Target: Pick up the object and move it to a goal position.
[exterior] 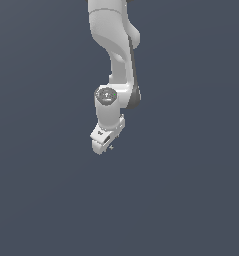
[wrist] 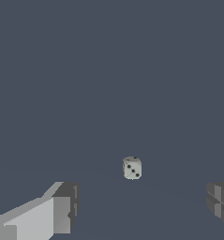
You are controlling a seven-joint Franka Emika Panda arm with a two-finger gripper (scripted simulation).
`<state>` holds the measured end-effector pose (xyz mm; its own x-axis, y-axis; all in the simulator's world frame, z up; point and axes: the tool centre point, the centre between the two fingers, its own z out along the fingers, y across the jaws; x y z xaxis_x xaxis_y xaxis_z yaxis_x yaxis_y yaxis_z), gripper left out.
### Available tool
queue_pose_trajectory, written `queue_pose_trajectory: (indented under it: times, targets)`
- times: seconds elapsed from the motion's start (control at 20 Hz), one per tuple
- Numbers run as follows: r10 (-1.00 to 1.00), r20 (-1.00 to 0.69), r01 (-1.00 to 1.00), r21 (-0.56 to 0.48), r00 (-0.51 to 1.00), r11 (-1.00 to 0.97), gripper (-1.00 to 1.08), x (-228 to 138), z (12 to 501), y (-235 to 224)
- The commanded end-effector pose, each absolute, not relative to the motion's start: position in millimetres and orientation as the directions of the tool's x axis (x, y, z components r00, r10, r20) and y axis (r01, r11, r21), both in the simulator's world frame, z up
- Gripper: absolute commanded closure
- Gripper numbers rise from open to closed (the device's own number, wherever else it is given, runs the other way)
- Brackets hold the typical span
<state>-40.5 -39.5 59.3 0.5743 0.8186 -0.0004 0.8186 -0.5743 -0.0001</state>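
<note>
Between the tool's (wrist: 141, 206) widely parted fingers (wrist: 62, 211) sits a small pale die (wrist: 132, 168) on the tabletop (wrist: 108, 70), ungrasped; pickup and transfer both appear left.

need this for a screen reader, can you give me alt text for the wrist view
A small pale cube with dark dots, like a die, sits on a plain dark grey surface. The open pincer shows a grey fingertip at each lower corner, both apart from the cube.
</note>
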Motion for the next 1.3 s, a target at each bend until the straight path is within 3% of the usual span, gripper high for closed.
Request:
queue_pose_trajectory:
  times: [0.0,0.9,0.95,1.25]
  targets:
    - [0.819,0.000,0.819,0.000,0.574,-0.574,-0.92,-40,59,-39]
    - [0.821,0.000,0.821,0.000,0.570,-0.570,-0.92,-41,9,-39]
    - [0.821,0.000,0.821,0.000,0.570,-0.570,1.08,-41,9,-39]
    - [0.821,0.000,0.821,0.000,0.570,-0.570,1.08,-41,9,-39]
